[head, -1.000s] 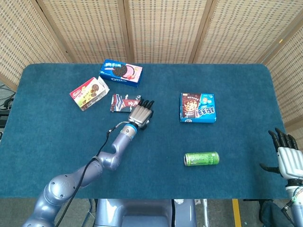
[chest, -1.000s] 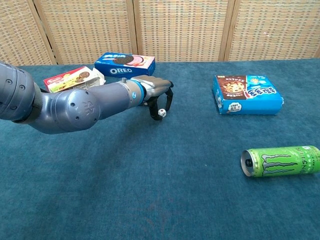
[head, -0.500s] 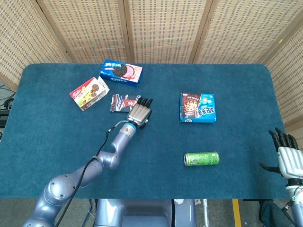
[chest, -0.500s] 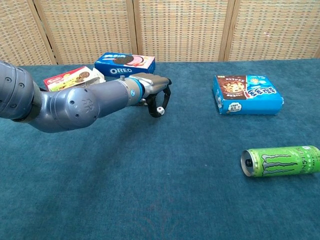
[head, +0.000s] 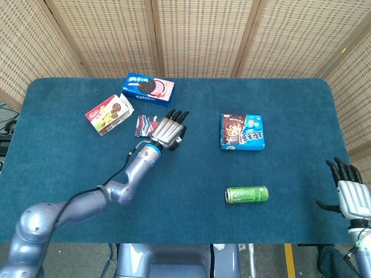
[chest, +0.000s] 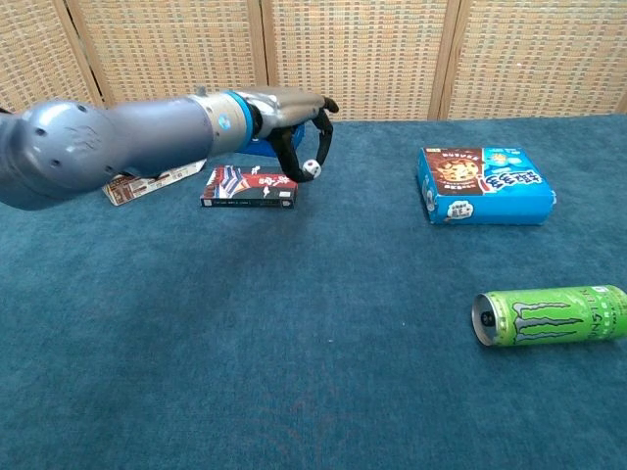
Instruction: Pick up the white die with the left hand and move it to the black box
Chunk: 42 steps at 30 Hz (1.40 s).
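Note:
My left hand [chest: 294, 122] hangs above the table and pinches the white die [chest: 311, 170] between thumb and a finger. The die sits clear of the cloth, just right of the black box [chest: 249, 187]. In the head view the left hand [head: 168, 131] covers the die and overlaps the right end of the black box [head: 145, 125]. My right hand [head: 350, 191] stays at the table's near right corner, fingers spread, holding nothing.
A blue Oreo box [head: 148, 88] and a red snack box [head: 109, 114] lie behind the black box. A blue cookie box [head: 242, 131] lies to the right, and a green can [head: 247, 194] rests on its side near the front.
The left hand has lifted the die off the cloth and risen, uncovering the black box in the chest view. The right hand has barely moved.

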Tool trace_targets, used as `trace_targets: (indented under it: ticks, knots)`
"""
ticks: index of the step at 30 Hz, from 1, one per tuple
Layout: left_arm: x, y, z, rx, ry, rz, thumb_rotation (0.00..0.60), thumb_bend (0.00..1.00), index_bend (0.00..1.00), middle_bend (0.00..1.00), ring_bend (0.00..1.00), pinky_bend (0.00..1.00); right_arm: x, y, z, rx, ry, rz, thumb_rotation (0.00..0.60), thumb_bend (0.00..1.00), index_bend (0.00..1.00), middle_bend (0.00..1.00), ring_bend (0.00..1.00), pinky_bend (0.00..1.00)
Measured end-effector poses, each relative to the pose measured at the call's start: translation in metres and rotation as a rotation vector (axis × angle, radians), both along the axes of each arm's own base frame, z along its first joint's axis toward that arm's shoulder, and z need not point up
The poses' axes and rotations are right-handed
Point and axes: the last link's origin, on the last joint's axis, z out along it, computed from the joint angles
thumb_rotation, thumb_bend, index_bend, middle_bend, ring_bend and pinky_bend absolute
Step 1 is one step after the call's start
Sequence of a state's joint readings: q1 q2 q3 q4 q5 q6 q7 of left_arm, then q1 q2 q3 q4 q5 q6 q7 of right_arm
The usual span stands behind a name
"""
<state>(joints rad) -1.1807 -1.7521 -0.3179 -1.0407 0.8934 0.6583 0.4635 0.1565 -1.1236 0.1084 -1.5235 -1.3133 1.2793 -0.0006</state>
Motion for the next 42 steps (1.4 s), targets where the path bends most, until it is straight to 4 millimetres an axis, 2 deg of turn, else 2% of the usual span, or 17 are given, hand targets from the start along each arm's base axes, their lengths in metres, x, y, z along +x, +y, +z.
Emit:
trace_targets:
  ticks: [2,9,12,15,18,20,22,24,25,35,39,42]
  knots:
    - [-0.002,-0.005,0.019,0.002,-0.018,-0.016,0.600,0.35,0.53,0.00,0.00,0.00,0.001,0.000,-0.001,0.003,0.005,0.003,0.600,0.00,0.00,0.00,0.00,0.00]
    - [-0.028,-0.032,0.117,0.047,-0.064,-0.050,0.600,0.35,0.53,0.00,0.00,0.00,0.005,0.000,-0.006,0.012,0.019,0.014,0.600,0.00,0.00,0.00,0.00,0.00]
    - [-0.039,-0.044,0.147,0.063,-0.092,-0.051,0.600,0.35,0.53,0.00,0.00,0.00,0.007,0.000,-0.007,0.014,0.023,0.019,0.600,0.00,0.00,0.00,0.00,0.00]
    - [-0.040,-0.051,0.164,0.070,-0.135,-0.065,0.600,0.34,0.53,0.00,0.00,0.00,0.010,-0.001,-0.008,0.015,0.024,0.024,0.600,0.00,0.00,0.00,0.00,0.00]
    - [-0.034,-0.056,0.176,0.077,-0.175,-0.087,0.600,0.33,0.53,0.00,0.00,0.00,0.010,-0.002,-0.009,0.018,0.024,0.025,0.600,0.00,0.00,0.00,0.00,0.00]
    - [-0.031,-0.058,0.181,0.079,-0.186,-0.098,0.600,0.31,0.45,0.00,0.00,0.00,0.010,-0.003,-0.009,0.020,0.023,0.023,0.600,0.00,0.00,0.00,0.00,0.00]
    - [-0.029,-0.059,0.181,0.076,-0.186,-0.104,0.600,0.26,0.19,0.00,0.00,0.00,0.010,-0.003,-0.009,0.022,0.022,0.023,0.600,0.00,0.00,0.00,0.00,0.00]
    - [-0.028,-0.060,0.179,0.066,-0.182,-0.107,0.600,0.22,0.04,0.00,0.00,0.00,0.010,-0.003,-0.009,0.022,0.022,0.023,0.600,0.00,0.00,0.00,0.00,0.00]
    - [-0.027,-0.060,0.178,0.061,-0.183,-0.108,0.600,0.22,0.01,0.00,0.00,0.00,0.010,-0.003,-0.009,0.021,0.021,0.023,0.600,0.00,0.00,0.00,0.00,0.00]
    - [-0.021,-0.062,0.175,0.050,-0.203,-0.120,0.600,0.23,0.00,0.00,0.00,0.00,0.008,-0.001,-0.006,0.011,0.018,0.019,0.600,0.00,0.00,0.00,0.00,0.00]
    - [-0.027,-0.063,0.180,0.069,-0.208,-0.109,0.600,0.22,0.00,0.00,0.00,0.00,0.008,0.000,-0.006,0.009,0.018,0.019,0.600,0.00,0.00,0.00,0.00,0.00]
    - [-0.036,-0.065,0.186,0.086,-0.210,-0.094,0.600,0.16,0.00,0.00,0.00,0.00,0.008,0.001,-0.005,0.006,0.017,0.018,0.600,0.00,0.00,0.00,0.00,0.00]
